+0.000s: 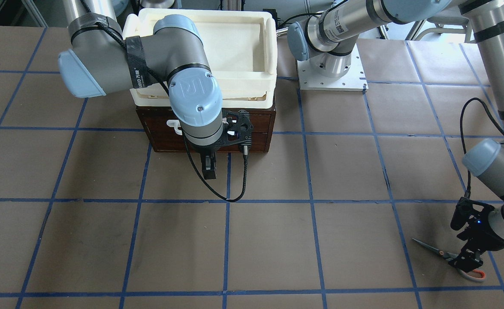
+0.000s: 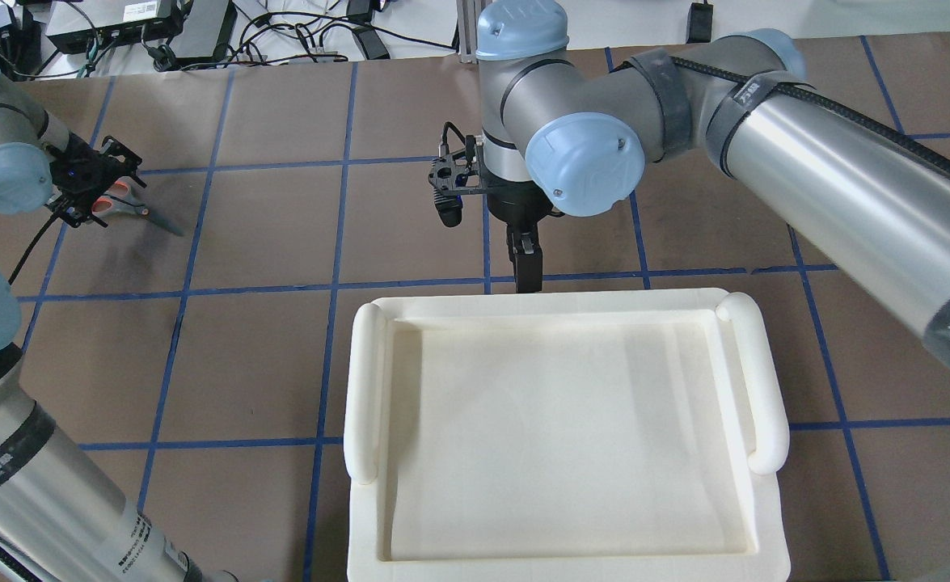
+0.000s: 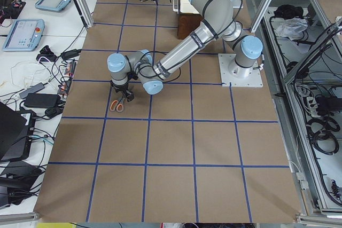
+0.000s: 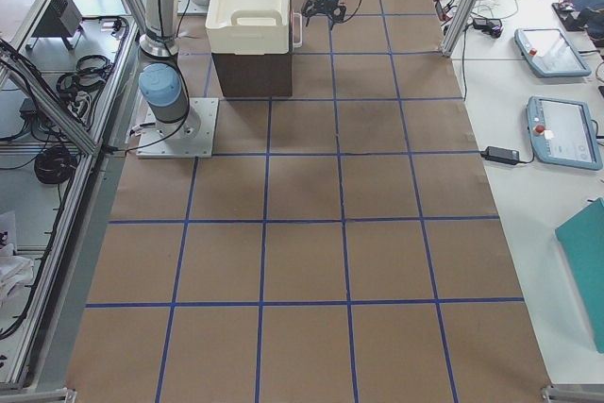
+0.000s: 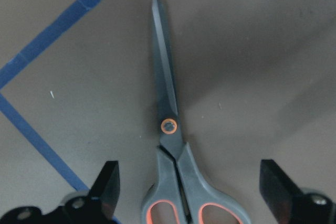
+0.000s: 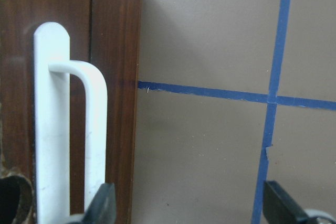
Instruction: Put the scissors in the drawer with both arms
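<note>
The scissors (image 5: 170,129) lie flat on the brown table paper, blades closed, also seen in the front view (image 1: 442,254) and overhead view (image 2: 131,206). My left gripper (image 5: 191,182) is open and low over the grey and orange handles, one finger on each side, touching nothing. The drawer (image 6: 21,35) is shut in the dark brown cabinet (image 1: 256,128). Its white bar handle (image 6: 52,129) is beside my right gripper's (image 6: 191,205) left finger. The right gripper (image 1: 209,169) is open and empty in front of the drawer.
A cream-white plastic tray (image 1: 269,56) sits on top of the cabinet and hides it in the overhead view (image 2: 361,388). The left arm's base plate (image 1: 331,75) is beside the cabinet. Blue tape lines grid the table. A cable (image 1: 234,189) loops below the right wrist.
</note>
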